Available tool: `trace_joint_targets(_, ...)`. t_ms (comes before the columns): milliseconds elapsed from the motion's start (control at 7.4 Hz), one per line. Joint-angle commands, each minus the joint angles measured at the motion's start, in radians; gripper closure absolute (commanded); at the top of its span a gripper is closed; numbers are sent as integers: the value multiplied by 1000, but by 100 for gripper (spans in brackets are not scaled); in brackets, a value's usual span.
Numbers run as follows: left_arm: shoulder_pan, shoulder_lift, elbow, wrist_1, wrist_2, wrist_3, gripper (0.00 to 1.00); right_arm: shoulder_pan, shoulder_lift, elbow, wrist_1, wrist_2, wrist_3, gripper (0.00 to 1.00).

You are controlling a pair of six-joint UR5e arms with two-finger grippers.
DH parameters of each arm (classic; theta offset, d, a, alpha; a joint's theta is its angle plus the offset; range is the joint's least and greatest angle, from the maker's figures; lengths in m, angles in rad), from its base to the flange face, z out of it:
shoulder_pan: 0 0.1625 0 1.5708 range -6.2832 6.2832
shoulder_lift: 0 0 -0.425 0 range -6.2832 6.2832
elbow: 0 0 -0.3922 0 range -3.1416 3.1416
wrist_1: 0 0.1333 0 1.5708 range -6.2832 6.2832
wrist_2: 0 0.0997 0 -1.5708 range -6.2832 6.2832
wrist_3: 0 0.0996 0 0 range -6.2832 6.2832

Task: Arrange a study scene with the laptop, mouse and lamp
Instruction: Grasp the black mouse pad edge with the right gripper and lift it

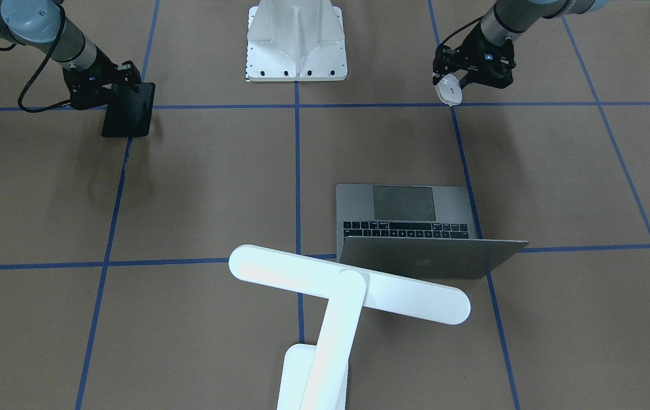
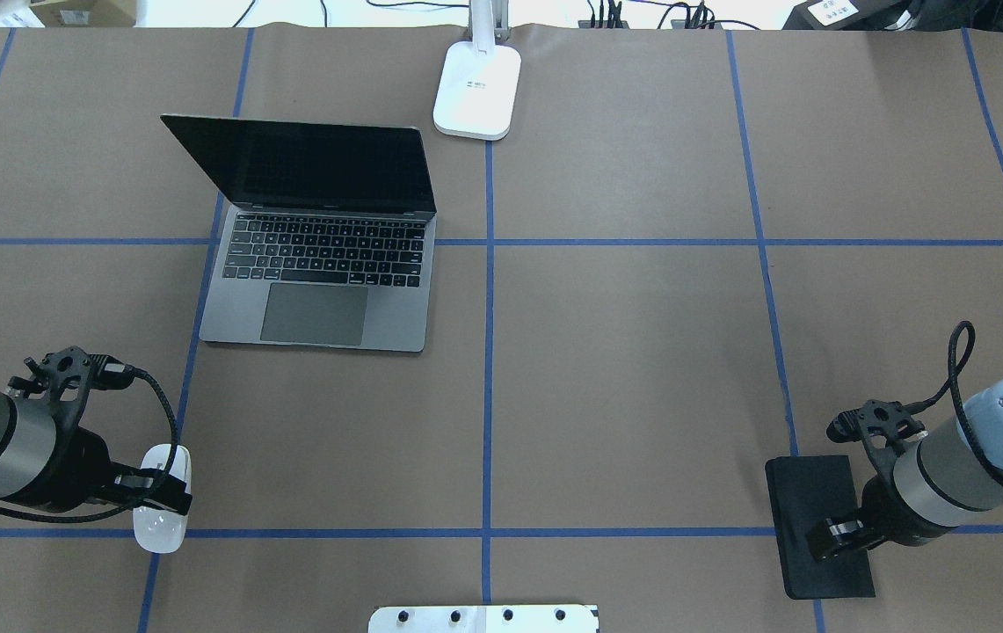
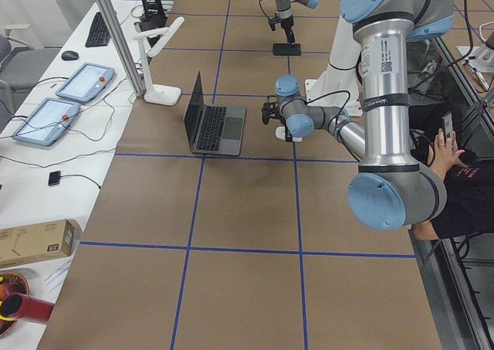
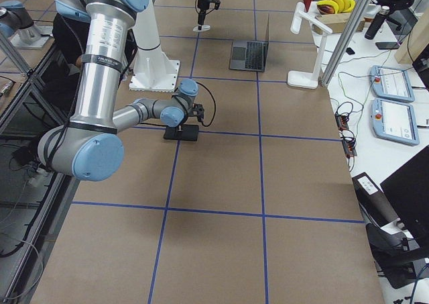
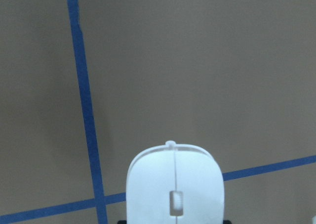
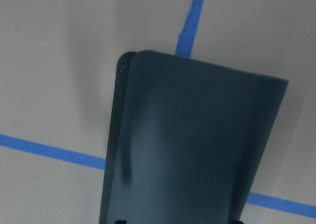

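- Laptop (image 2: pixel 316 264) sits open on brown table (image 2: pixel 624 352) w/ blue tape grid, lamp (image 2: pixel 476 92) near its far corner.
- L gripper (image 2: pixel 163 494) clamps mouse (image 2: pixel 158 530), robot-side of laptop.
- R gripper (image 2: pixel 833 534) open at black mat (image 2: pixel 804 492), well apart.
- White pedestal (image 2: pixel 483 618) btwn arms.

6 views: 1 looks forward and down over the table (image 2: pixel 624 369), 1 faces back from across it; both share the laptop (image 2: pixel 325 251) and lamp (image 2: pixel 476 92). 2 look along it from either end. 2 wrist cameras sit close over the mouse (image 5: pixel 175 184) and black mat (image 6: pixel 187 145).
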Motion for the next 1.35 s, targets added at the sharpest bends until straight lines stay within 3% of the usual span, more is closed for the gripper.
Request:
trace_joint_targets(0,0,2,2,0,1,0,52,-9,-1,0,-2,0,-1,46)
trace_joint_targets(270,0,0,2,-1,1,0,52,-5,-4,1,-3,3,-1,36)
trace_joint_targets(676,-3,2,2,-1,1,0,53,3,-33,4,-5,26,-1,32)
trace_joint_targets(1216,-3,2,2,-1,1,0,53,-25,-34,-5,-9,28,-11,35)
